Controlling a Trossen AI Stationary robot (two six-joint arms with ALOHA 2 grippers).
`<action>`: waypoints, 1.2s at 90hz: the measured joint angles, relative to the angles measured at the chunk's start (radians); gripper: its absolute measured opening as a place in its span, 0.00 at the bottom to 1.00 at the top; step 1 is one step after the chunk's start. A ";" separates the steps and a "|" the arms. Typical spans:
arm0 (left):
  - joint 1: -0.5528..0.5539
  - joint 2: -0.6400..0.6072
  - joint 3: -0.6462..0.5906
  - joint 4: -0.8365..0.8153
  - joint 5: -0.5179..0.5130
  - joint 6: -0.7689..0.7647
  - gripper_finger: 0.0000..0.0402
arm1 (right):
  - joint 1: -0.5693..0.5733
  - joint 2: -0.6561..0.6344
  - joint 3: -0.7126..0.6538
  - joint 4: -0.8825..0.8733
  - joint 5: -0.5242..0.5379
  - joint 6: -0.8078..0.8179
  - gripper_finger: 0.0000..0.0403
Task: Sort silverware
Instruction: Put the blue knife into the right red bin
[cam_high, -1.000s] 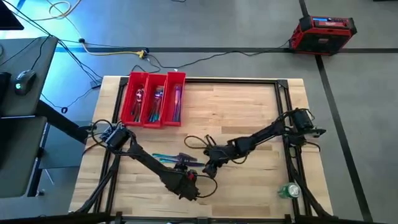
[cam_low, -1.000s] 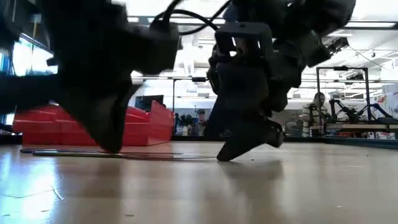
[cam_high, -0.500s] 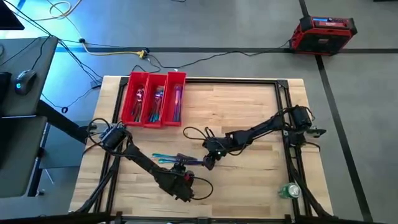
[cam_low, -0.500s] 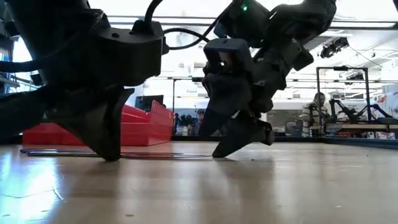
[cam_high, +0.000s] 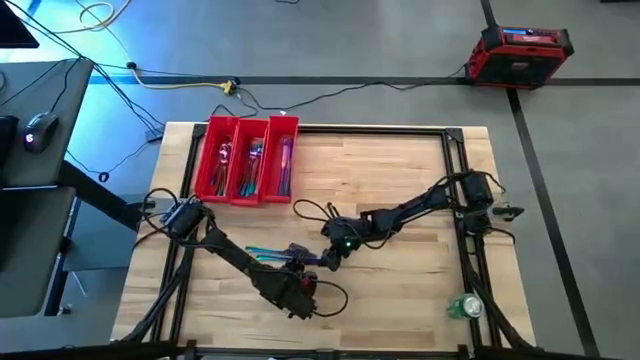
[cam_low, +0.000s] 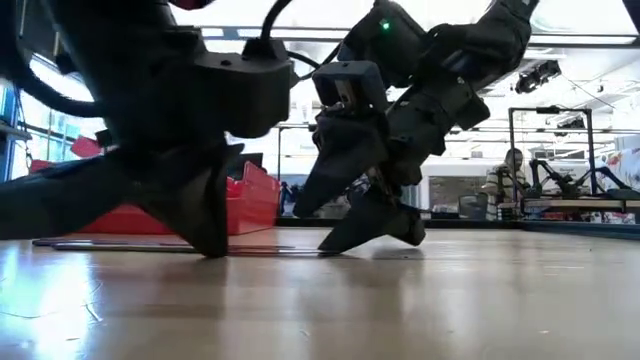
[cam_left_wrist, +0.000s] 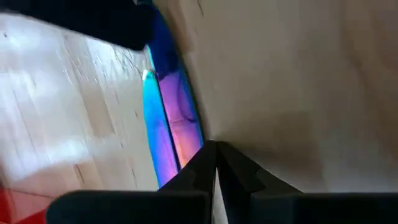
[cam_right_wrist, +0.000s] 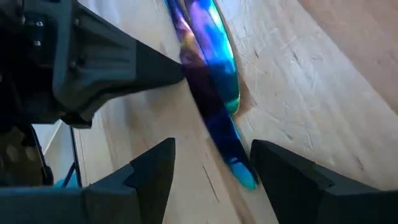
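The wooden table (cam_high: 400, 180) carried a red three-compartment tray (cam_high: 245, 125) at its far left corner, already holding several pieces, while the remaining loose silverware (cam_high: 285, 256) lay flat on the boards near the front middle, well apart from the tray. Both arms had their tips down at those pieces. The right gripper (cam_right_wrist: 208, 163) stood with its fingers spread wide, straddling the end of an iridescent utensil (cam_right_wrist: 211, 81) without gripping it. The left gripper (cam_left_wrist: 214, 163) had its fingers pressed together, tips on the wood just beside a blue and pink piece (cam_left_wrist: 166, 124), and held nothing that could be seen. To do this step well, the right fingers probably needed to centre across the slim handle, press low against the wood and close squarely so the flat metal would not skate away; the left tip might serve as a stop against sliding. The pieces overlapped, so taking only one mattered.
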 joint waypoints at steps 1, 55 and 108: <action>0.002 0.000 0.000 0.002 0.000 0.000 0.00 | 0.000 0.000 0.000 0.000 0.000 0.001 0.53; 0.060 0.003 -0.003 0.192 -0.023 -0.002 0.00 | 0.002 0.001 -0.003 0.002 -0.035 0.006 0.53; 0.060 0.011 -0.005 0.289 -0.149 -0.112 0.00 | 0.016 0.001 -0.003 -0.004 -0.091 -0.109 0.53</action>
